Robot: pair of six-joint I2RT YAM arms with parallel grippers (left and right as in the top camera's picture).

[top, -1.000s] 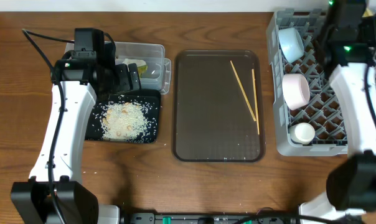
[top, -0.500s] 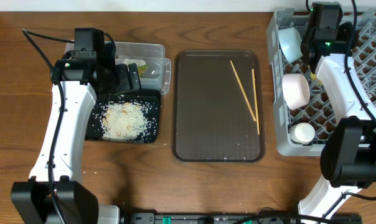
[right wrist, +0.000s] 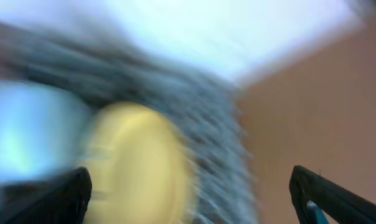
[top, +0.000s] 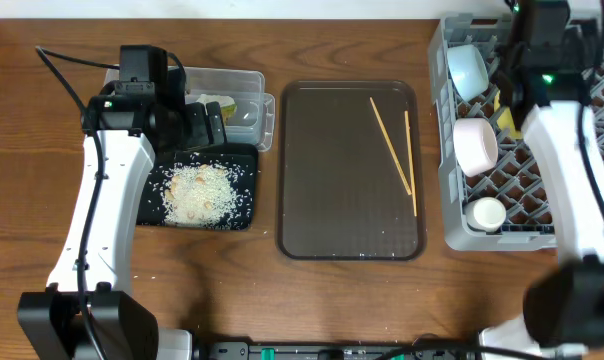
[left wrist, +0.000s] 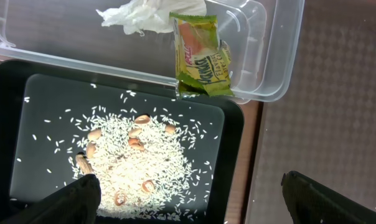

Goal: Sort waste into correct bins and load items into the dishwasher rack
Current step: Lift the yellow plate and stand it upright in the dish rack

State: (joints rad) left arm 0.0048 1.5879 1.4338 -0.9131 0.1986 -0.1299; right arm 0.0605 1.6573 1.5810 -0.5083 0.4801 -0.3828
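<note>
Over dishwasher rack [top: 502,185] | right fingers [right wrist: 51,199] released, spread wide | yellow plate [right wrist: 138,165] between them | left fingers [left wrist: 70,202] released

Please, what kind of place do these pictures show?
Probably a staged dish-clearing workbench, not a real kitchen. A bare wooden table holds a grey dishwasher rack and a brown serving tray with loose chopsticks lying on it.

left arm [top: 107,200]: jaws spread wide | right arm [top: 572,170]: jaws spread wide
</note>
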